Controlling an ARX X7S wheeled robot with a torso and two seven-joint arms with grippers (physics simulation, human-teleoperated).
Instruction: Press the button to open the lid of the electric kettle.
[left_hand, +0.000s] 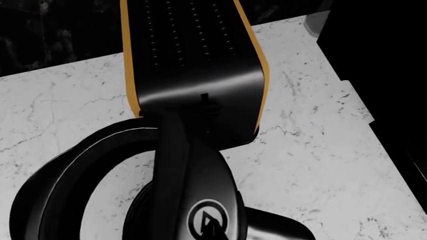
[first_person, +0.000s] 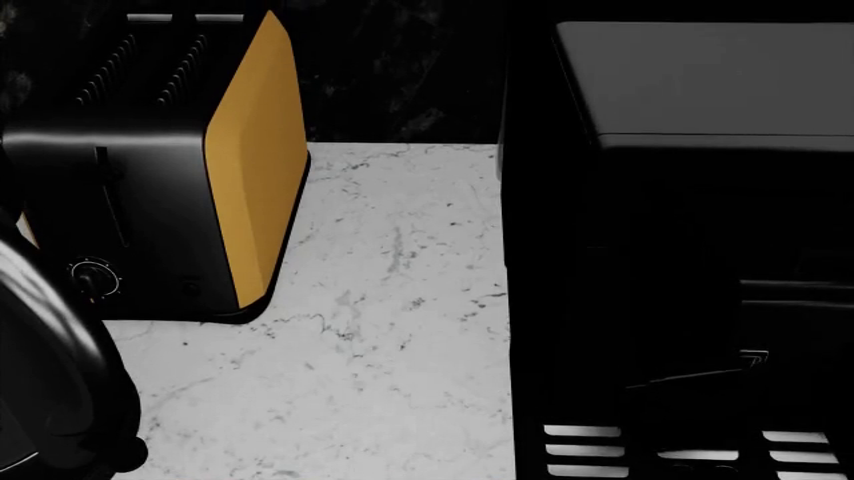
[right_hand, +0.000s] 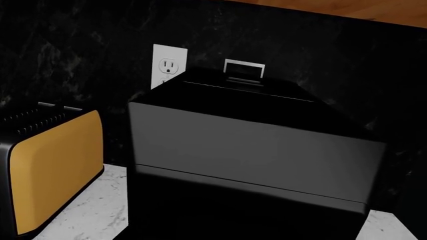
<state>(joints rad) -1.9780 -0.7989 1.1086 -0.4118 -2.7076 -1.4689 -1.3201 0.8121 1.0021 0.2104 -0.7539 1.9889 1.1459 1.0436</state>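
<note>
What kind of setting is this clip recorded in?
Most likely a kitchen counter: a white marble worktop carries a black-and-orange toaster and a black coffee machine, with a wall outlet on the dark backsplash.

The toaster (first_person: 147, 170) stands on the tabletop (first_person: 387, 360) at the left, against the back wall (first_person: 400, 70). The coffee machine (first_person: 681, 230) stands at the right, also against the wall, with a bare strip of tabletop between the two. An outlet (right_hand: 168, 67) sits on the wall behind the coffee machine, toward the toaster's side. The electric kettle (left_hand: 180, 180) stands in front of the toaster, close to it, at the near left. The button (left_hand: 210, 220) sits on top of the kettle's handle (left_hand: 60, 185).
</note>
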